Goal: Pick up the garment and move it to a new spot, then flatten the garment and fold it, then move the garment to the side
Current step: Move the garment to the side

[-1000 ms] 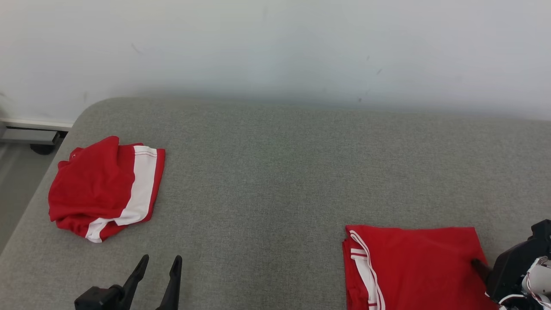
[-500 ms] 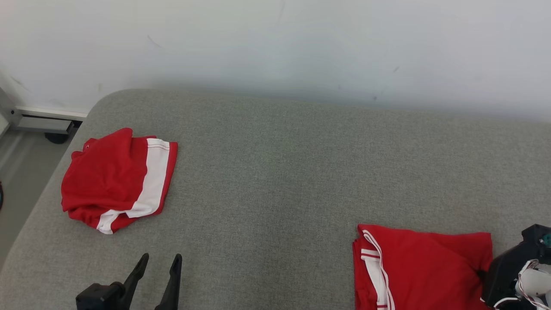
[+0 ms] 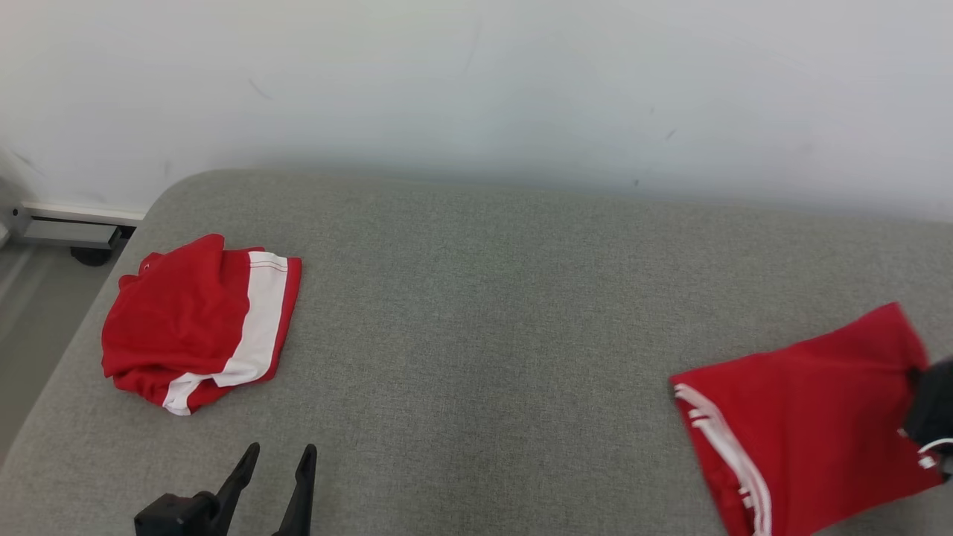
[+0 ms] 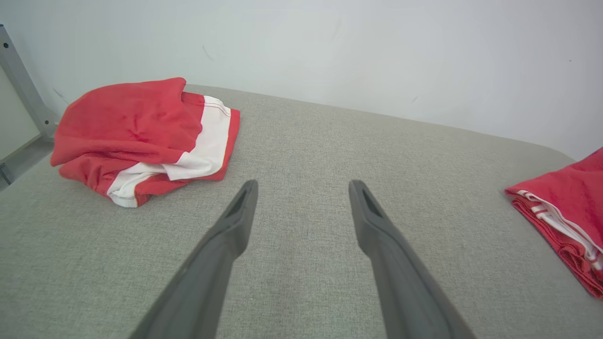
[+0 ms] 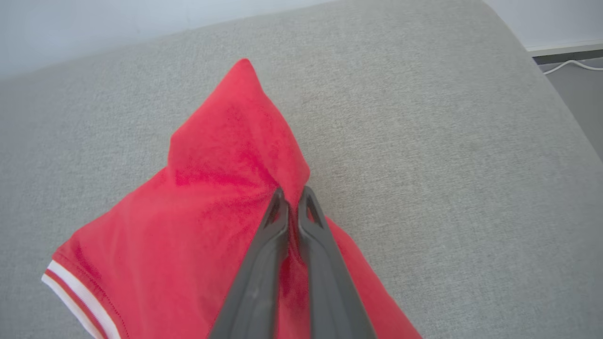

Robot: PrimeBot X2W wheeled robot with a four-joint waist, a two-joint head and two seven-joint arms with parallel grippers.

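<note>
Setting: a grey fabric-covered surface (image 3: 484, 335) runs up to a pale wall (image 3: 476, 89) on the far side. A strip of floor (image 3: 30, 313) shows past its left end.
Folded garment: a red folded garment (image 3: 804, 417) with thin white stripes lies at the near right of the surface. It is turned at an angle, with its striped edge facing left.
Right gripper: the right gripper (image 5: 293, 200) has its fingers pressed together on a fold of the red cloth at the garment's right edge, so almost no gap shows between them.
Cloth at the grip: the fabric puckers where it is pinched. Beyond the fingertips a corner stands up in a soft peak.
Lift: the pictures do not show whether the rest of the garment rests fully on the surface.
Left gripper: the left gripper (image 3: 281, 454) is at the near left, with its fingers spread wide and nothing between them. It sits above bare grey fabric.
Second garment: another red garment (image 3: 186, 320) with a broad white band sits loosely bundled at the far left of the surface, well apart from both grippers.
Gap between garments: a wide stretch of grey surface separates the two red pieces.
Right end: past the surface's rounded right corner, a white cable (image 5: 565, 66) lies on the floor.
</note>
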